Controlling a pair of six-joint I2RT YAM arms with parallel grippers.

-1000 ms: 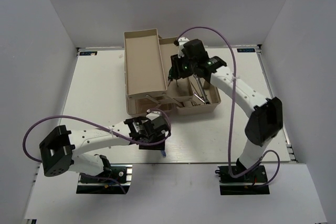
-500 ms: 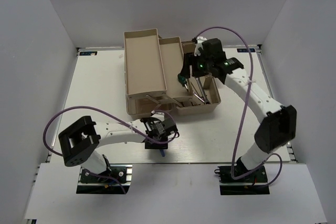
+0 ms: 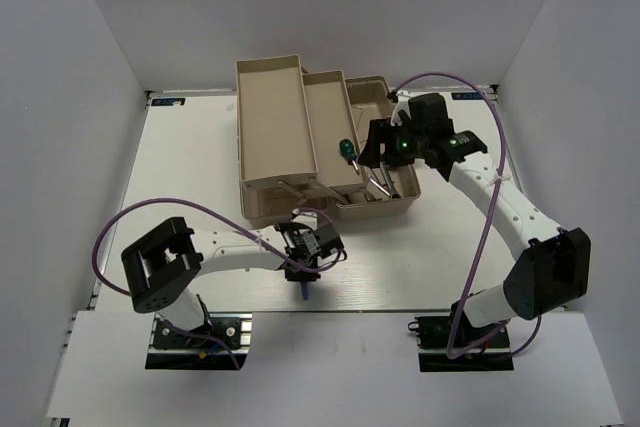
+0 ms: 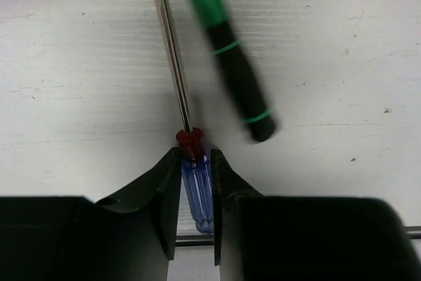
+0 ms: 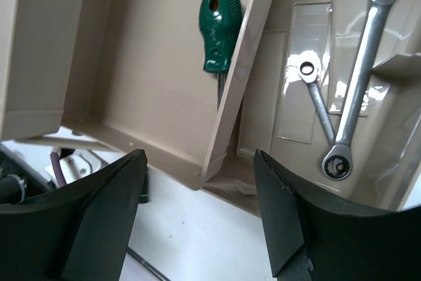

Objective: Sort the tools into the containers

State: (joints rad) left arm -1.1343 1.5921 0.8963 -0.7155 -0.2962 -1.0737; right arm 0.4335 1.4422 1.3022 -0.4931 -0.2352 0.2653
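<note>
**Left pincer clamps blue screwdriver near tabletop's front edge**

Your left pincer (image 4: 196, 162) is pinching the blue-handled screwdriver (image 4: 196, 192), fingers pressed to both sides of the handle. The steel shaft points away across the tabletop (image 3: 190, 167). Just right of that shaft lies a black-and-green precision screwdriver (image 4: 231, 70), blurred, its butt end near your pincer's right finger. Seen from above, the blue handle sits close to the tabletop's near edge, and the toolbox base (image 3: 400, 209) stands just beyond it on the far side.

Your right pincer (image 5: 199, 162) is spread wide and holds nothing. It hovers over the wall between the middle tray (image 5: 151, 64) and the base. A green-handled screwdriver (image 5: 220, 27) lies in that tray against the wall. A longer wrench (image 5: 362, 64) and a small wrench (image 5: 317, 100) lie side by side in the base.

Left of the left tray (image 3: 270, 117), open tabletop runs to the white side wall (image 3: 60, 147).
</note>
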